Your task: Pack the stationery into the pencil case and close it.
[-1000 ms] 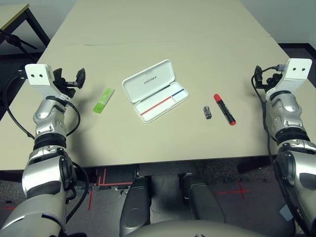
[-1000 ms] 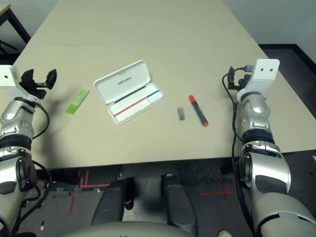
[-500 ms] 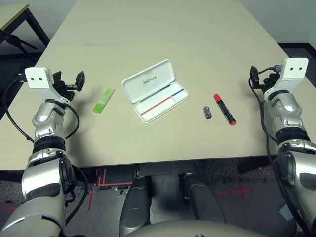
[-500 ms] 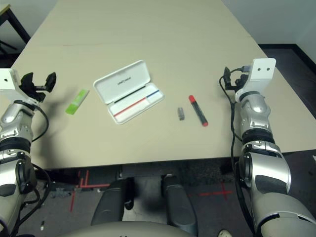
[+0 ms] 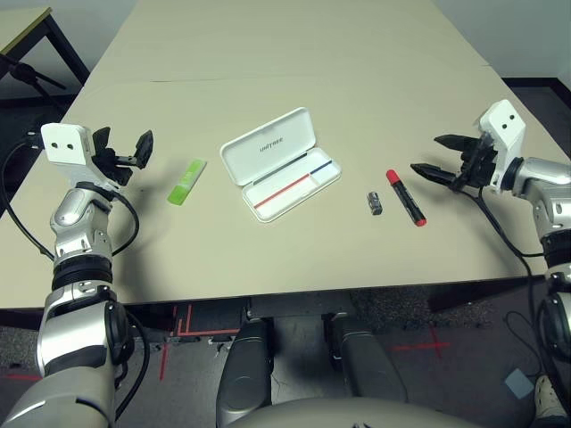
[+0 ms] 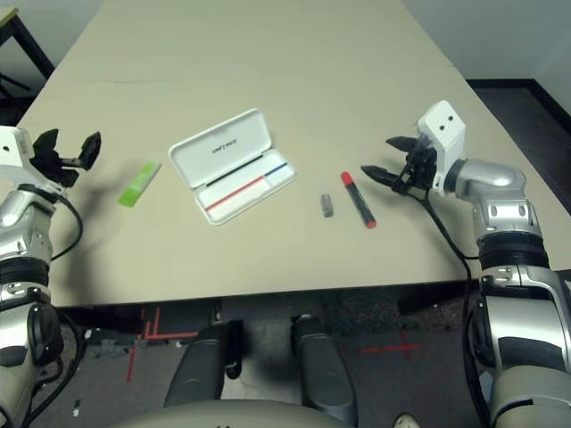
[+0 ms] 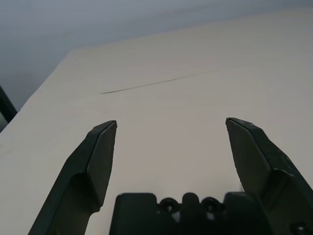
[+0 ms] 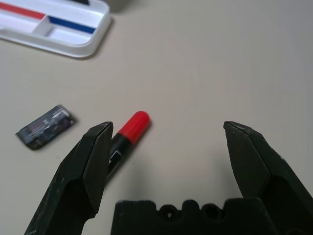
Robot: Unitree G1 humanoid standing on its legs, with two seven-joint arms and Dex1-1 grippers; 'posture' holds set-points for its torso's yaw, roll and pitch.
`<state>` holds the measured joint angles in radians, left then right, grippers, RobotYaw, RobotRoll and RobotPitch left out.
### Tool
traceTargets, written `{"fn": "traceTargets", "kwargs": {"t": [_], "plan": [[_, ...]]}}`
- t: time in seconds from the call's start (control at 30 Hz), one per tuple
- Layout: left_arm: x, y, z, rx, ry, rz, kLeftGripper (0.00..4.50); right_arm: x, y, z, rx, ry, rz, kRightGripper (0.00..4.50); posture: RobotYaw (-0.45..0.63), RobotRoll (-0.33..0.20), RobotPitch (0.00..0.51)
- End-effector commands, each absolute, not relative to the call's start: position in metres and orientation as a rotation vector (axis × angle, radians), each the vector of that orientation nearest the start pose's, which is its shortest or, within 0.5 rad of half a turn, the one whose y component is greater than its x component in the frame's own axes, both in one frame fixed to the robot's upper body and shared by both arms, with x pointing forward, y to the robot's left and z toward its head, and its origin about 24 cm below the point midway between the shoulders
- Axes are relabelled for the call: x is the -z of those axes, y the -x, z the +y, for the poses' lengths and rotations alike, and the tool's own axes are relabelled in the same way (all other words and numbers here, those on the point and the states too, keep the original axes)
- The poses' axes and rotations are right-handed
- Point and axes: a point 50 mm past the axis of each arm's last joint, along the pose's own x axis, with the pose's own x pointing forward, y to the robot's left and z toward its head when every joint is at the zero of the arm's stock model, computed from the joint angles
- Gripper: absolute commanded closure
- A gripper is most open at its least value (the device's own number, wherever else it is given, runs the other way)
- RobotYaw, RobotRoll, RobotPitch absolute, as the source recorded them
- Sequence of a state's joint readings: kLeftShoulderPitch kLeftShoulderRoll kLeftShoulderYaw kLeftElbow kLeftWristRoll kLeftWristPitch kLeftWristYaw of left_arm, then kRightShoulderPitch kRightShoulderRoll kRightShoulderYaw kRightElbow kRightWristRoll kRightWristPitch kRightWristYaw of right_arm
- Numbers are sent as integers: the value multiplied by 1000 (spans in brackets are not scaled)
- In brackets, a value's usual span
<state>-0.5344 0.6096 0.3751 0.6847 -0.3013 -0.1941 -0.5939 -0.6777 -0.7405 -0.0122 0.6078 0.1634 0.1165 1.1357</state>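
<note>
Lying open on the counter [image 5: 294, 53], the pencil case [image 5: 280, 164] serves as the landmark for all positions — its lid is folded back and its tray, marked with a red-and-blue stripe, faces up and holds nothing, so packing has not begun. The lime-green bar [image 5: 186, 182] rests to the case's left, well apart from it. The small grey-black piece [image 5: 376, 203] lies to the case's right, with the red marker [image 5: 406, 196] just beyond it, the two near each other but not touching.

The right end effector [image 5: 428, 156] hovers beyond the marker, on the side away from the case, fingers spread wide and holding nothing. It points toward the marker — judged a pre-grasp alignment. The left end effector [image 5: 123, 148] hangs left of the green bar, equally wide open and empty, apparently parked clear of the work.
</note>
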Motion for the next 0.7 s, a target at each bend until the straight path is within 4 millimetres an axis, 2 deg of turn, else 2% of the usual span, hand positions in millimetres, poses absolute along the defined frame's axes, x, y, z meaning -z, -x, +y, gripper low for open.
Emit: {"fn": "traceTargets", "kwargs": {"t": [0.03, 0.13, 0.27, 0.4, 0.47, 0.57, 0.7], "plan": [[-146, -310, 327, 150, -163, -193, 8, -150, -331, -271, -882, 431, 308, 0, 27, 0, 180], [-147, -304, 319, 199, -186, -181, 8, -150, -334, -268, -894, 437, 320, 0, 47, 0, 175], [-158, -287, 294, 413, -215, -127, 8, -151, -338, -265, -908, 443, 323, 0, 65, 0, 171], [-167, -259, 246, 745, -224, -4, 8, -151, -341, -264, -916, 448, 330, 0, 77, 0, 169], [-168, -251, 229, 843, -238, 59, 8, -151, -342, -264, -917, 450, 331, 0, 78, 0, 168], [-165, -246, 208, 939, -299, 139, 8, -150, -342, -264, -919, 453, 332, 0, 74, 0, 168], [-157, -249, 191, 998, -369, 207, 8, -148, -342, -264, -922, 458, 336, 0, 64, 0, 172]]}}
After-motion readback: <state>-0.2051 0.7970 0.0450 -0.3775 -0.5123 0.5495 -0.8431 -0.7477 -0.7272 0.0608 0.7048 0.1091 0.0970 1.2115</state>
